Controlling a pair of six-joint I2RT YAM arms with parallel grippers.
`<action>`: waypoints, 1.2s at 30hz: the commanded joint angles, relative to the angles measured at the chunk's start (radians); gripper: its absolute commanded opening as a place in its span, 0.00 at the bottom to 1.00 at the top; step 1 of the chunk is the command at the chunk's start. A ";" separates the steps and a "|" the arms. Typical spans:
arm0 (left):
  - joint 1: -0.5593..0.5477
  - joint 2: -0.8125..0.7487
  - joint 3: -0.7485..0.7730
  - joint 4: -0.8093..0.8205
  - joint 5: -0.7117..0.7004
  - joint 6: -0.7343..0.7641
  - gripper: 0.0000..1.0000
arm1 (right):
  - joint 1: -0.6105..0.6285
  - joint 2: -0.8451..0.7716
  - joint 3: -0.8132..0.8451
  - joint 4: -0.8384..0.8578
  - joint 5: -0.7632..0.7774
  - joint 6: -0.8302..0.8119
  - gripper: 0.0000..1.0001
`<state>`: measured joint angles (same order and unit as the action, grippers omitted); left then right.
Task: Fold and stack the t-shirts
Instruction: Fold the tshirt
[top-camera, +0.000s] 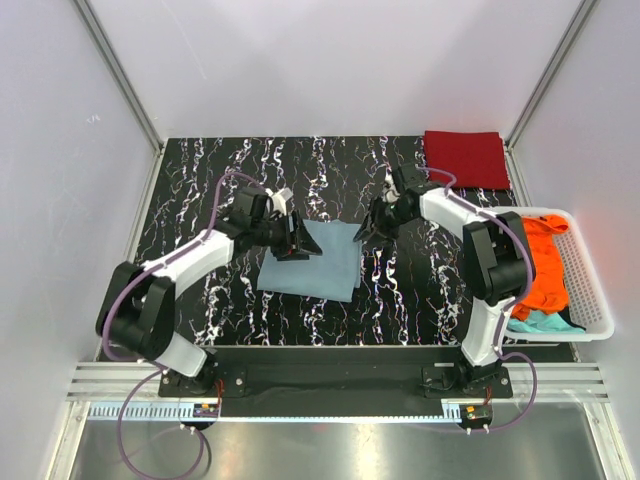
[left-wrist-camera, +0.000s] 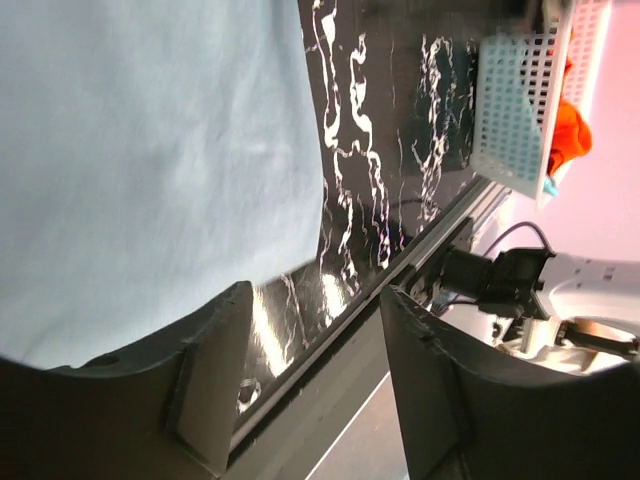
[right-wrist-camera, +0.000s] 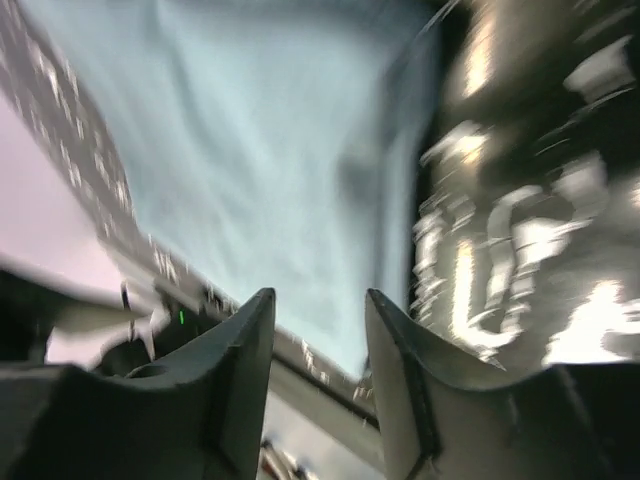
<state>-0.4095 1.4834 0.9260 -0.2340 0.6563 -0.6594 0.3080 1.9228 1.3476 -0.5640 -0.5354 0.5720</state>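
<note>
Your left gripper (top-camera: 298, 243) and right gripper (top-camera: 368, 230) hover released and empty, the left over the middle and the right by the right edge of the grey-blue shirt (top-camera: 320, 266) lying flat on the table (top-camera: 200, 170), likely placed to pinch that edge for folding.

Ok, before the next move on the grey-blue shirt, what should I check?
1. Left gripper empty, jaws apart: ok.
2. Right gripper empty, jaws apart: ok, though its view is blurred.
3. Grey-blue shirt lying flat below the grippers: ok.
4. Its fold neat enough to stack: cannot tell.
5. Dark red shirt folded in the far right corner: ok.
6. Orange shirt and teal shirt out of the basket: not ok, both lie in it.
</note>
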 joint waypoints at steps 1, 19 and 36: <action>0.000 0.064 -0.021 0.182 0.091 -0.054 0.57 | 0.129 -0.053 -0.057 -0.014 -0.144 0.011 0.45; 0.162 0.094 -0.234 0.052 -0.026 0.116 0.51 | 0.121 -0.126 -0.415 0.371 -0.215 0.224 0.26; 0.177 -0.512 -0.481 0.050 -0.173 -0.287 0.79 | 0.020 -0.444 -0.498 0.199 -0.077 0.221 0.65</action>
<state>-0.2043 1.0203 0.5552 -0.2684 0.5098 -0.7330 0.3435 1.5196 0.8539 -0.3134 -0.6674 0.7937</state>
